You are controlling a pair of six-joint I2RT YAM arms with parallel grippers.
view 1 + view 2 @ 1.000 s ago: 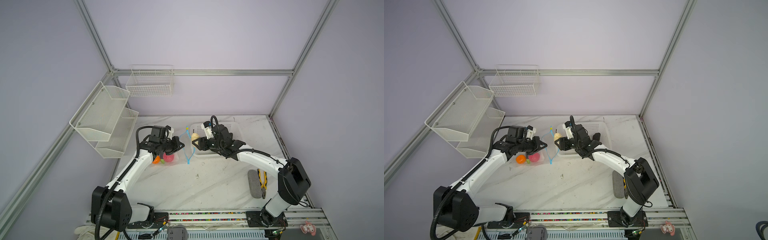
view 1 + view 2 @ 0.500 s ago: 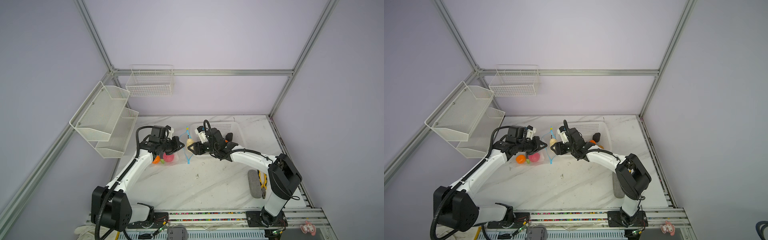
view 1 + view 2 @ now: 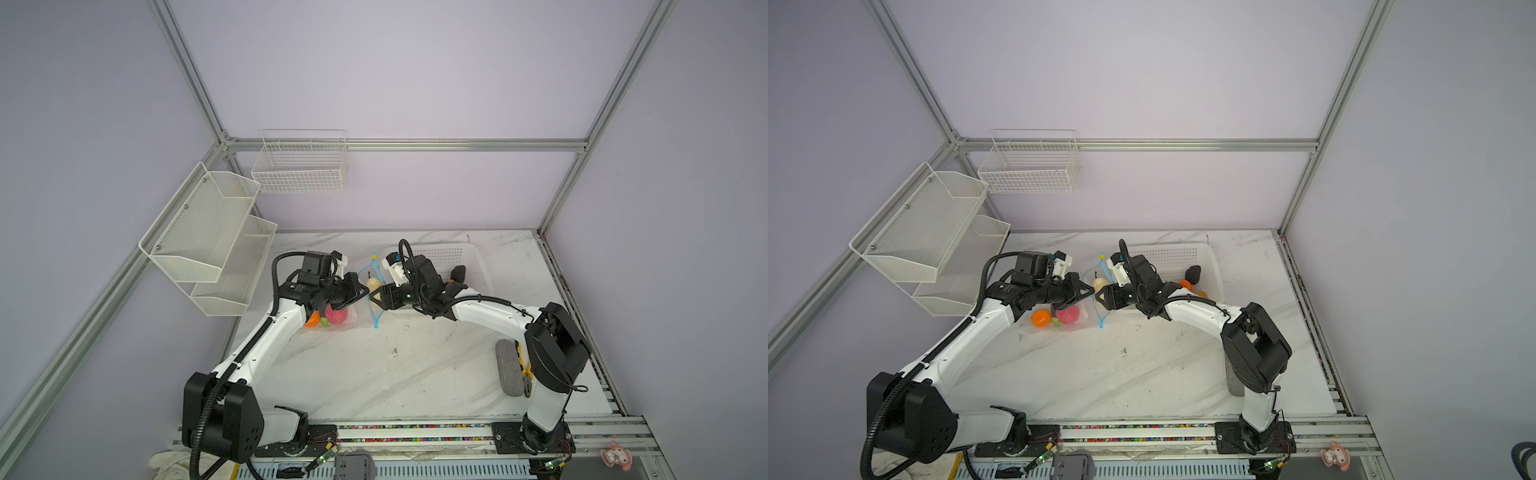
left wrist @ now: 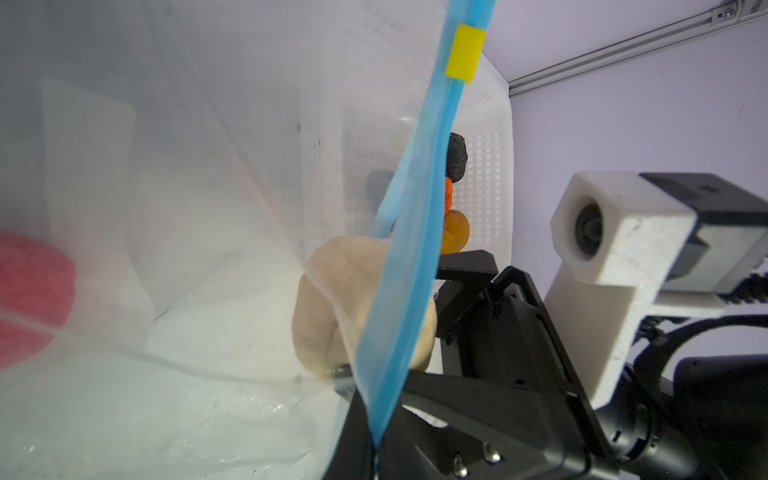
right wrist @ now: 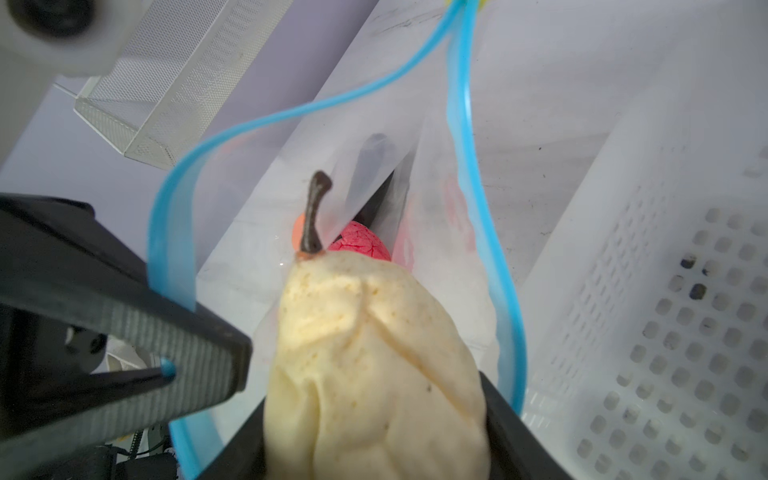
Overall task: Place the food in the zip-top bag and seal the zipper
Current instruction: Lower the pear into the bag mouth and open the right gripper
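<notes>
R tool (image 3: 375, 292) has brought pear (image 5: 374, 353) to bag (image 4: 187, 145) mouth — gripping it — L tool (image 3: 361, 291) clenched on zipper (image 4: 417, 249).

The zip-top bag (image 4: 187, 208) is seen to be thin clear plastic film, glossy and creased; its zipper (image 4: 415, 249) is a smooth light-blue plastic strip. The pear (image 5: 374, 353) is finished matt cream, speckled and wrinkled. Beside the bag, the basket (image 5: 665, 332) is moulded of white perforated plastic. The worktop (image 3: 374, 374) is smooth, marble-patterned and scuffed.

White arms (image 3: 266, 345), black joints (image 3: 557, 349), cables (image 3: 275, 274)
</notes>
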